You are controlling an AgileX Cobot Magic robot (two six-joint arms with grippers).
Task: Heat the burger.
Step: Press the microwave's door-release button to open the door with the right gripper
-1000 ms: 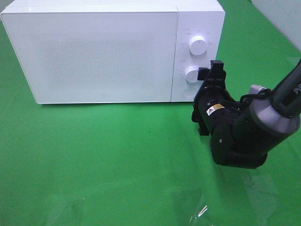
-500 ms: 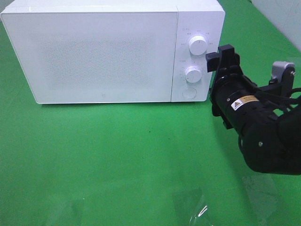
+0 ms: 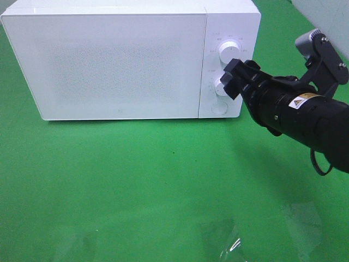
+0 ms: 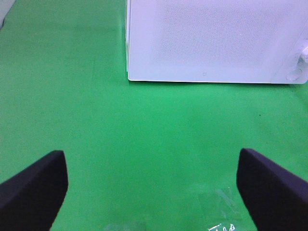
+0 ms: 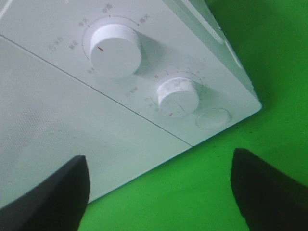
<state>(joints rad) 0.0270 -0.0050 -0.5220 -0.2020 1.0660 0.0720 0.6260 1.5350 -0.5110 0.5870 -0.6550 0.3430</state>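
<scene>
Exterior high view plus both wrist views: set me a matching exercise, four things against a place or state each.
1 microwave door
2 right gripper
3 left gripper
4 round button

A lowest on the control panel
B jaws apart, far from the door, over green cloth
C closed
D jaws apart, close to the lower knob

Pairs: 1-C, 2-D, 3-B, 4-A

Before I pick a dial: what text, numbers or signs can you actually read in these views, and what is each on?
"0": at the start of the scale around the lower knob on the microwave panel.
Chinese labels around the upper knob: too blurred to read.
Small print beside the lower knob: too blurred to read.
Yellow warning triangle on the sticker on the right arm: its text is too small.
</scene>
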